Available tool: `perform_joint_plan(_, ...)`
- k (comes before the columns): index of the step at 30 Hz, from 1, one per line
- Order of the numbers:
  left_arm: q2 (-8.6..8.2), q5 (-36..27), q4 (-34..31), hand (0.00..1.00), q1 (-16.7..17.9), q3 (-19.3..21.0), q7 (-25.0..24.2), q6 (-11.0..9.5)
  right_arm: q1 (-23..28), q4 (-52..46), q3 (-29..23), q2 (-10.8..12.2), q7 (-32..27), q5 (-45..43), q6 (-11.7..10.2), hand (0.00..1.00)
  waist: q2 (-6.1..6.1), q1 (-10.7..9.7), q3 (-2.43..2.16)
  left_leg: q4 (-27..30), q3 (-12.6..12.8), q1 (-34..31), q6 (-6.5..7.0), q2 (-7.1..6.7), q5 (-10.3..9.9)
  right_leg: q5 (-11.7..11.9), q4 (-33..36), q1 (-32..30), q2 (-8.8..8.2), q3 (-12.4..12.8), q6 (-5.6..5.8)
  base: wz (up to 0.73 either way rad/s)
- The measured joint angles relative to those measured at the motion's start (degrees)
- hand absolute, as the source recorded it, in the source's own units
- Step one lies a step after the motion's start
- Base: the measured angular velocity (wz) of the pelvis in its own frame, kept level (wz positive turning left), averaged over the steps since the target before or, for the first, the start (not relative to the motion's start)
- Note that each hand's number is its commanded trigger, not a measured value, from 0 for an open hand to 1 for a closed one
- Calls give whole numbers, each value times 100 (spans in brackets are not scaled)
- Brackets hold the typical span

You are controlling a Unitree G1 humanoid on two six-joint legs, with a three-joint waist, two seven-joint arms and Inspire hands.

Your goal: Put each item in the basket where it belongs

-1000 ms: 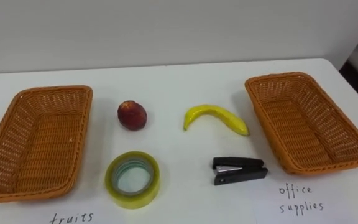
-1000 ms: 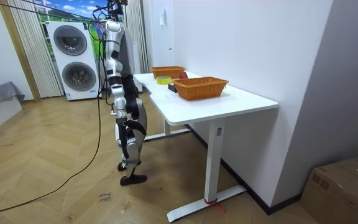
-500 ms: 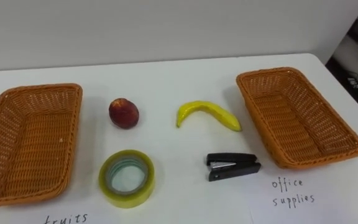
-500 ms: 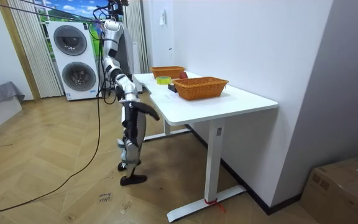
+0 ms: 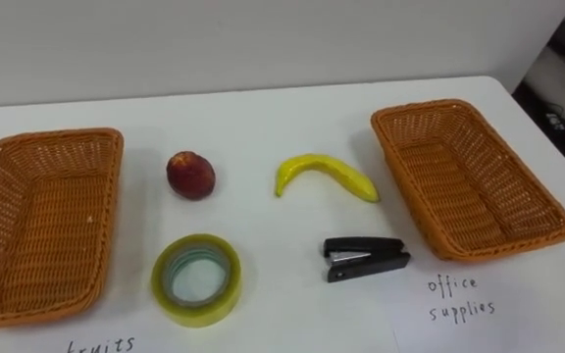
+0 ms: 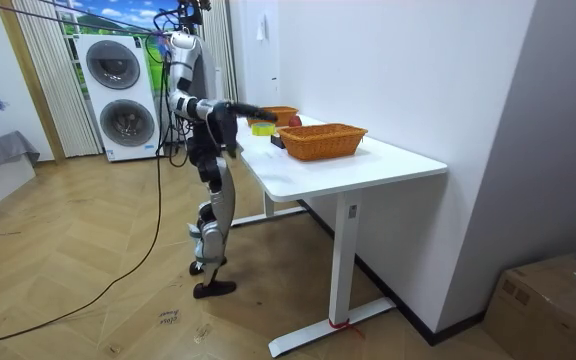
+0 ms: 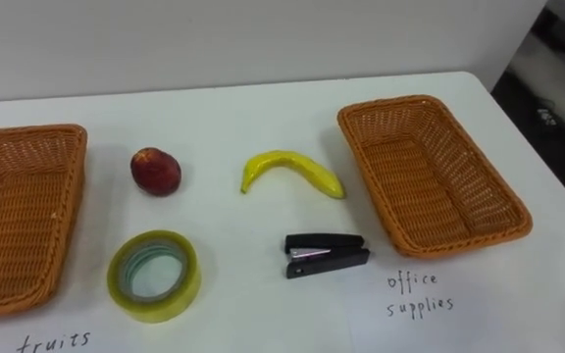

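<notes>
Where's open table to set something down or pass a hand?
Widest bare strip: table beyond peach and banana, toward the wall. Left basket and right basket are empty. Lanes: between peach and banana, between tape roll and stapler. Tightest: banana tip and stapler beside the right basket.

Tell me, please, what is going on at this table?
The robot stands at the table with its right hand held out over the near edge. Nothing is sorted yet: the left basket and the right basket are both empty. The peach, banana, tape and stapler lie on the table between them.
</notes>
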Motion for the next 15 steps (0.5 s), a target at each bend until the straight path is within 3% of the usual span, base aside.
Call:
perform_joint_plan(5, 3, -12, -4, 0, -35, -6, -114, 1, -176, -821, 13, -254, -217, -607, -17, 0, -32, 61, 11, -3, -3, -29, 0, 1, 1, -5, -6, -31, 4, -3, 2, 0)
perform_joint_plan(7, 44, -49, 7, 0, -43, -114, -114, 1, -183, -997, 20, -356, -340, -773, -33, 0, -111, 153, 19, -4, -13, -26, 0, -2, 1, -4, -5, -26, 4, -25, 2, 0)
perform_joint_plan(15, 126, 6, 470, 0, -258, -290, -115, 12, -585, -1692, 51, -433, -604, -1832, -39, 0, -232, 288, 21, 1, -22, -79, 0, -8, 0, -4, -19, -15, -2, -156, 2, 8)
